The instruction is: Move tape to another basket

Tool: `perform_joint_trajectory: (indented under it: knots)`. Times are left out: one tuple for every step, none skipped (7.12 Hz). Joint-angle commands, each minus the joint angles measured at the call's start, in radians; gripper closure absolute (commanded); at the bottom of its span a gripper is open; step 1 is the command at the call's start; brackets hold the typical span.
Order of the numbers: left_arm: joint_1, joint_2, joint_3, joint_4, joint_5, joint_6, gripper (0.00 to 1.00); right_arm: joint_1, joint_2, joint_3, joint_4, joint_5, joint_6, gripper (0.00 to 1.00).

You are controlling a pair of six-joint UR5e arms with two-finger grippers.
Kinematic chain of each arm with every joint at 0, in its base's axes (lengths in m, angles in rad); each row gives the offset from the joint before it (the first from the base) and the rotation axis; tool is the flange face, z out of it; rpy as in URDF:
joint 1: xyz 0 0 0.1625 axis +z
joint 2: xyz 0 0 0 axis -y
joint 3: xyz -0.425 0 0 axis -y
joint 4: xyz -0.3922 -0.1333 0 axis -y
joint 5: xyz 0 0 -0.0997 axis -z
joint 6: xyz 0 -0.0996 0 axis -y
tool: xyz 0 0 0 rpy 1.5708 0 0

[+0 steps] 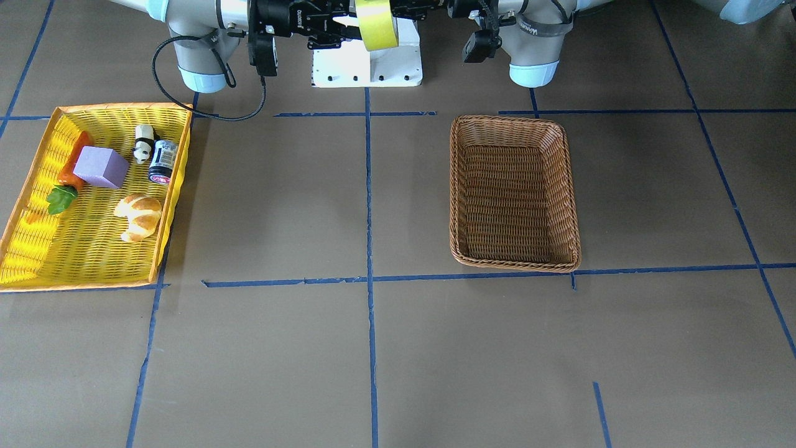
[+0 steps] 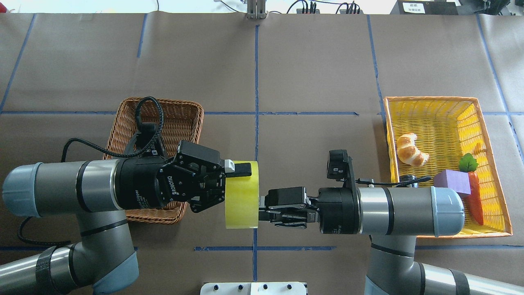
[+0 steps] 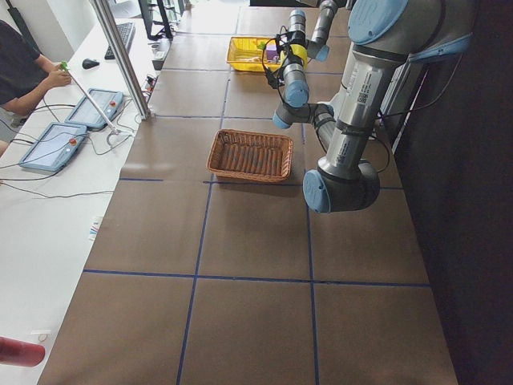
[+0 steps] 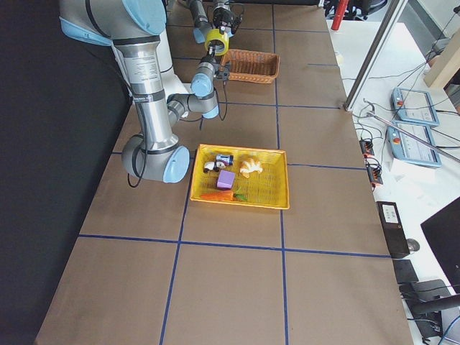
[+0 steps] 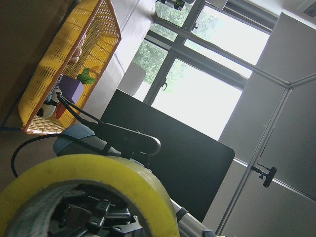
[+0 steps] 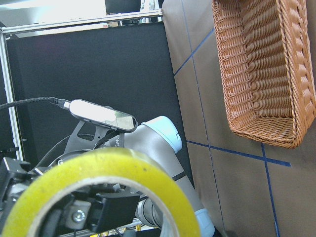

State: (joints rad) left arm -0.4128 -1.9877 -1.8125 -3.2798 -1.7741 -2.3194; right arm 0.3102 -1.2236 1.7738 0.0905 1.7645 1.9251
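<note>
While the right gripper [image 2: 263, 209] was clamped on the right edge of the tape [image 2: 241, 200], the roll hung on edge above the table [image 2: 311, 164] at lower centre of the overhead view, just right of the basket [image 2: 163, 99]. The left gripper [image 2: 235, 176] met the roll's left edge, one finger [image 2: 243, 169] lying over it. Whether it gripped could not be told. The left arm covered the basket's lower half, while its upper half lay open. The yellow basket [image 2: 425, 98] sat well apart at far right.
</note>
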Motion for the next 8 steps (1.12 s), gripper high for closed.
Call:
perform_joint_trajectory:
  knots:
    - [0.000,0.000,-0.002,0.000,-0.002,-0.006,1.00,0.000,0.001,-0.001,0.000,-0.010,0.000,0.00]
    - [0.000,0.001,-0.004,-0.001,-0.002,-0.008,1.00,0.000,0.001,-0.001,0.000,-0.010,0.000,0.00]
    - [-0.001,0.003,-0.010,-0.001,-0.004,-0.008,1.00,0.000,0.001,-0.001,0.000,-0.010,0.000,0.00]
    - [-0.009,0.013,-0.027,0.021,-0.010,-0.005,1.00,0.000,0.000,-0.001,0.000,-0.010,0.002,0.00]
    - [-0.036,0.013,-0.057,0.078,-0.062,-0.003,1.00,0.001,-0.005,-0.001,0.000,-0.008,0.002,0.00]
    - [-0.081,0.023,-0.073,0.081,-0.112,-0.005,1.00,0.001,-0.010,-0.001,0.000,-0.008,0.002,0.00]
    - [-0.116,0.030,-0.076,0.080,-0.137,-0.006,1.00,0.001,-0.011,-0.002,0.002,-0.008,0.002,0.00]
    - [-0.144,0.035,-0.074,0.080,-0.154,-0.006,1.00,0.003,-0.013,-0.002,0.000,-0.008,0.002,0.00]
